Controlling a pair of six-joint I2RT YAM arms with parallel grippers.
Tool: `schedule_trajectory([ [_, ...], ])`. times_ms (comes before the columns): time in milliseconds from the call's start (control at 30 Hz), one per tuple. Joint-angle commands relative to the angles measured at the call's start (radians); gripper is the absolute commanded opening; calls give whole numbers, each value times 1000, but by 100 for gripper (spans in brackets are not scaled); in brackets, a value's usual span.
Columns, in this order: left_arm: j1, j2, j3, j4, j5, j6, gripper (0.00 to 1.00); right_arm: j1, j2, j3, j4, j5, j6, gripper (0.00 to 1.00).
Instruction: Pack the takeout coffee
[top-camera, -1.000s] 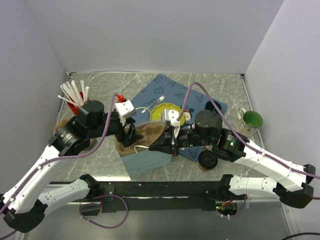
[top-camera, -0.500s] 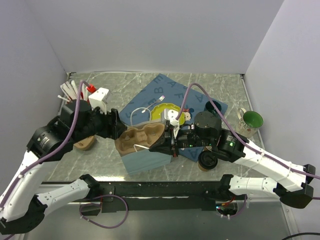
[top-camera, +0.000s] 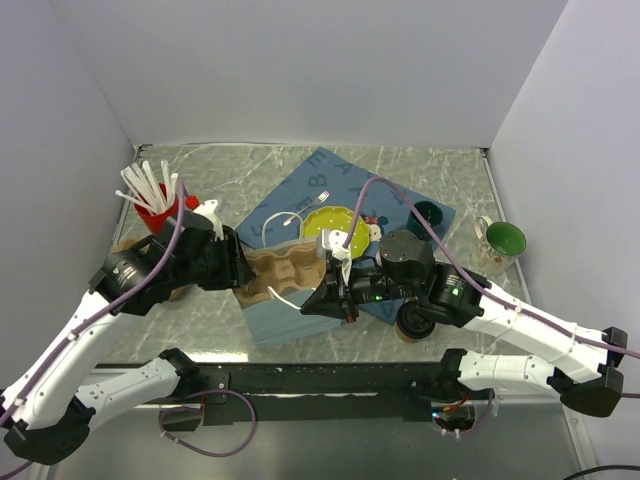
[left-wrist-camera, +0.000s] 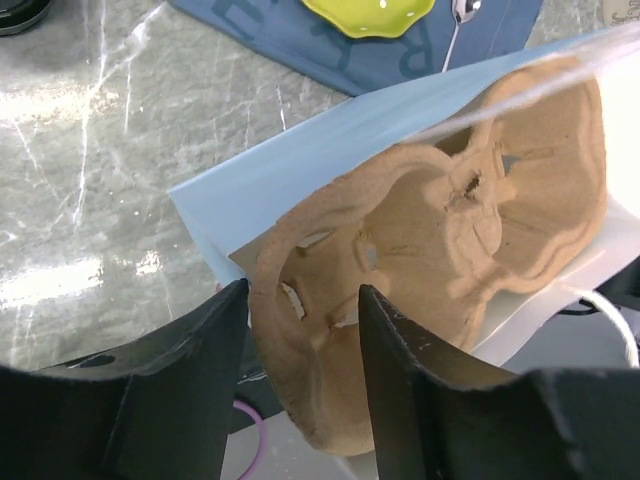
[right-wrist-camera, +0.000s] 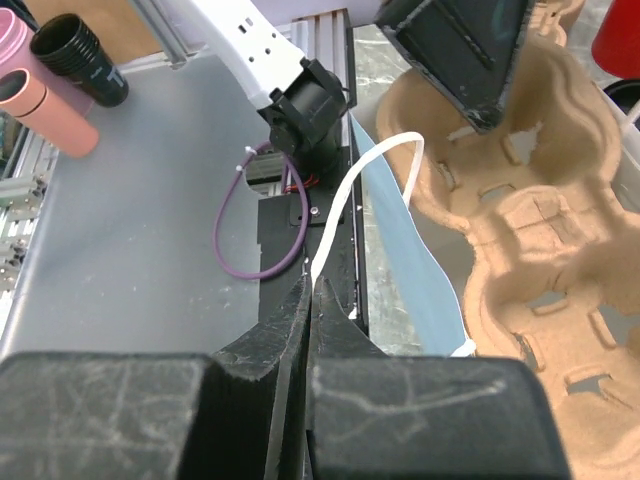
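Note:
The takeout coffee (top-camera: 415, 324), a cup with a black lid, stands on the table, partly hidden under my right arm. A brown pulp cup carrier (top-camera: 285, 268) lies in the mouth of a light blue paper bag (top-camera: 292, 318). My left gripper (top-camera: 237, 268) is open, and its fingers (left-wrist-camera: 190, 385) straddle the near rim of the carrier (left-wrist-camera: 440, 240). My right gripper (top-camera: 340, 290) is shut on the bag's white handle (right-wrist-camera: 345, 195), with the jaws pressed together (right-wrist-camera: 310, 292).
A blue placemat (top-camera: 345, 185) carries a yellow-green plate (top-camera: 335, 225). A dark cup (top-camera: 425, 212) and a green mug (top-camera: 500, 240) stand at the right. A red cup of white straws (top-camera: 155, 200) stands at the back left.
My left arm shifted a little to the left, but stayed at the carrier's left end. The carrier shifted a little in the bag. My right gripper kept hold of the handle.

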Motion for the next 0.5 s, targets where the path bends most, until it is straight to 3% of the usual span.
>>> schedule_trajectory([
  [0,-2,31,-6,43,15,-18,57,7,-19,7,14,19,7,0],
  [167,-2,84,48,-23,13,35,75,9,-13,37,-12,35,26,3],
  [333,-2,137,66,-40,14,66,77,10,-18,56,-16,51,44,7],
  [467,-2,160,155,-60,15,71,81,10,7,127,-90,133,87,19],
])
